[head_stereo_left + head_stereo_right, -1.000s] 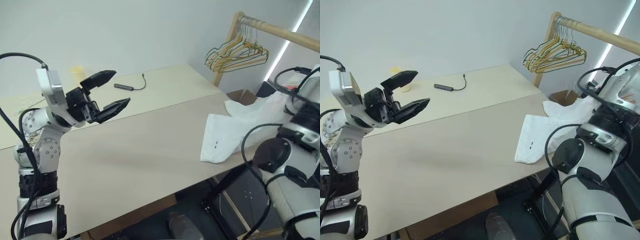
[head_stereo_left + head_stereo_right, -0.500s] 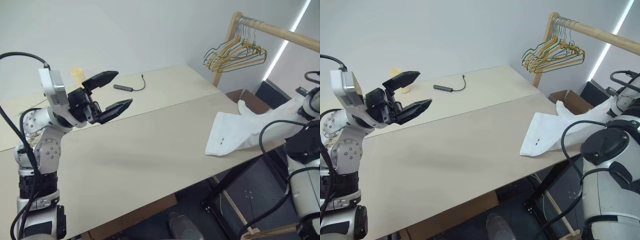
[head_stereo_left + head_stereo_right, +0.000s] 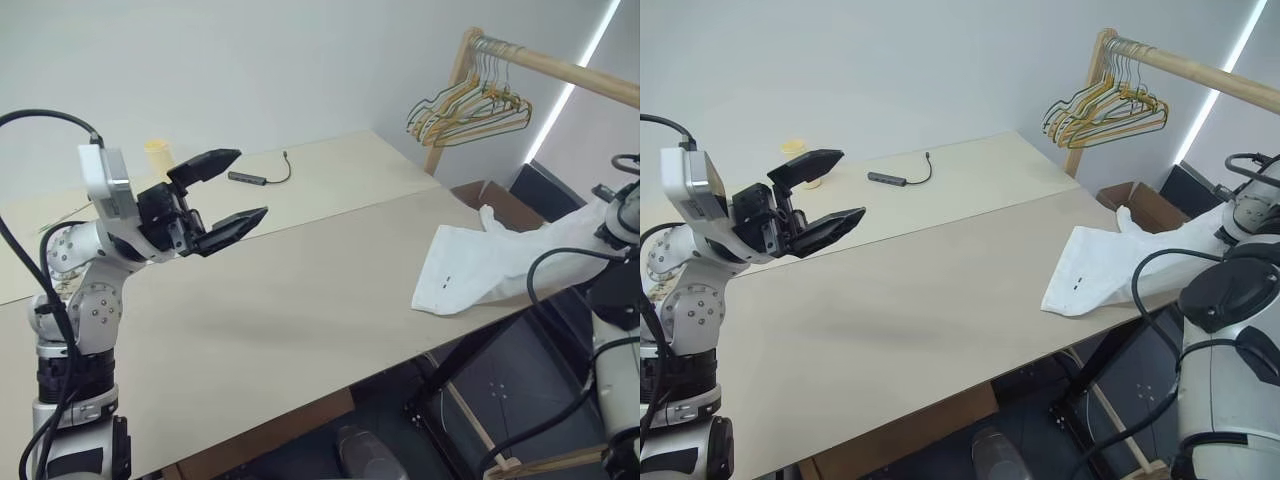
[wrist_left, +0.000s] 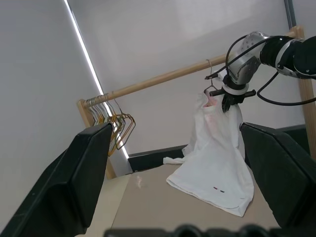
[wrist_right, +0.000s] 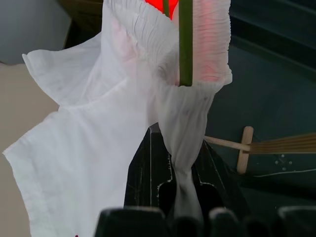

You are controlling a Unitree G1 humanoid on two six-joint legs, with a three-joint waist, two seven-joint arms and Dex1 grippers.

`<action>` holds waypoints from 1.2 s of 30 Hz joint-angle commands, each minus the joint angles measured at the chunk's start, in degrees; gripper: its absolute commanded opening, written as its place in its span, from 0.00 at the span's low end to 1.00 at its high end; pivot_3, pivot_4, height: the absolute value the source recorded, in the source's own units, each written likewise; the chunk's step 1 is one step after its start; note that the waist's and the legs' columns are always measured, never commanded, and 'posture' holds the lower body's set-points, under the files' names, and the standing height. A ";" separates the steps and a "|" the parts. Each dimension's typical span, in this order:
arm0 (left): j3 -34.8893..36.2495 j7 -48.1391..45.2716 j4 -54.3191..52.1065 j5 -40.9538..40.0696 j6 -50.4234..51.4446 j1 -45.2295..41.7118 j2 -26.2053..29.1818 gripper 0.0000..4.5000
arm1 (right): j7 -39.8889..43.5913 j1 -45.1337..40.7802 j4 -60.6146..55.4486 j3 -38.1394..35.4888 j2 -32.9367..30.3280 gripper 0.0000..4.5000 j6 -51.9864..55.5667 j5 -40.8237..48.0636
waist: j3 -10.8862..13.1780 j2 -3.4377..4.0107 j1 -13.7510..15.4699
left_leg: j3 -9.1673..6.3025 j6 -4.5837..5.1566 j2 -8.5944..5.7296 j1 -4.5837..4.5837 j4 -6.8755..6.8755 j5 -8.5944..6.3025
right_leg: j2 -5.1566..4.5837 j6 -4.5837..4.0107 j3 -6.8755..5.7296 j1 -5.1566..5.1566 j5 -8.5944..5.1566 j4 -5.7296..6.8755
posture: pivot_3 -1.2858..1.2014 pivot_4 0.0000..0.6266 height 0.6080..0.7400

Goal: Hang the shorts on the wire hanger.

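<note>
Your counter [image 3: 300,300] is the broad beige surface across the head views, with a second pale one butted against its far edge. Behind its right end you have a wooden rail [image 3: 560,62] carrying a cluster of yellow and green hangers [image 3: 470,108]. The shorts [image 3: 480,265] are the largest loose item: their lower part lies spread over the counter's right edge, two tiny dark marks near the hem, while the rest is drawn up and off the edge toward your right arm. In the left wrist view they hang from the right end effector [image 4: 230,102], just below the rail. In the right wrist view the gathered waistband sits around the green wire hanger [image 5: 185,44] (its hook is not visible there), with pink-red showing at the opening and a twisted strand of fabric running down between the fingers; that end effector is clamped on the shorts. Your left end effector [image 3: 225,195] hovers above the counter's left part, fingers spread wide and empty. A small dark cable [image 3: 262,172] and a yellow cup [image 3: 157,152] lie on the far surface.
</note>
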 commanded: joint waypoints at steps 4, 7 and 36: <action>0.73 -0.77 -1.10 -1.40 -0.75 -1.20 0.07 1.00 | -0.05 0.76 -1.25 3.29 -0.80 0.37 -0.69 1.21 | 0.00 0.00 -0.01 | 0.02 0.00 0.02 0.03 -0.17 0.00 | 0.19 0.09 0.28 0.15 0.06 -0.38 | 0.42 0.00 1.00; 0.54 -0.96 -1.04 -1.26 -0.91 -1.18 -0.11 1.00 | 0.35 1.17 -1.86 4.81 -0.76 0.61 -0.87 1.22 | 0.00 0.00 -0.02 | 0.12 0.10 0.00 0.02 -0.22 -0.06 | 0.17 0.14 0.39 0.14 0.08 -0.48 | 0.42 0.00 1.00; 0.64 2.70 0.63 9.91 -1.67 8.68 5.61 1.00 | 26.05 19.66 -43.23 58.20 8.71 0.99 -28.19 -17.50 | -0.01 0.03 -0.16 | -0.07 0.18 0.06 0.02 -0.27 -0.11 | 0.20 0.21 0.59 -0.18 0.14 -0.38 | 0.44 0.00 1.00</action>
